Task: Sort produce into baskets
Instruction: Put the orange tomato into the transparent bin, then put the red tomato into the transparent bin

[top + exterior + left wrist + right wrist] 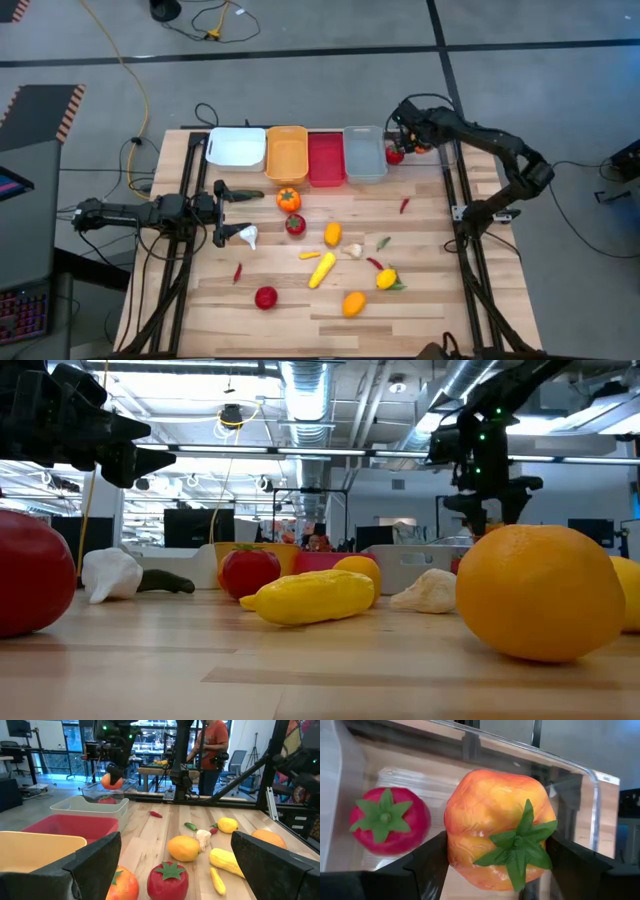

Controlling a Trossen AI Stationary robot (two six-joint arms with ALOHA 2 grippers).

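Observation:
Five bins stand in a row at the table's far edge: white [236, 147], orange [286, 152], red [326, 157], grey [365, 152] and clear [590, 775]. A red tomato [387, 820] lies in the clear bin. My right gripper [410, 137] is above the clear bin, shut on an orange pepper [495, 827]. My left gripper [226, 213] is open and empty, level above the table's left part. A white garlic [247, 236] lies on its near side and a green piece [246, 193] on its far side. Other produce lies loose on the table. My right gripper pinches the orange pepper by its two opposite sides [451, 845] between the two fingers. The fingers come from above and point down. The pepper is lifted clear over the clear bin with its green stem [517, 842] turned up toward the wrist.
Loose on the table: an orange tomato [288, 199], red tomatoes [295, 224] [265, 297], yellow corn [321, 270], a lemon [386, 279], an orange piece [353, 303], garlic [352, 251], chillies [404, 205] [238, 272]. A person [212, 745] stands beyond the table.

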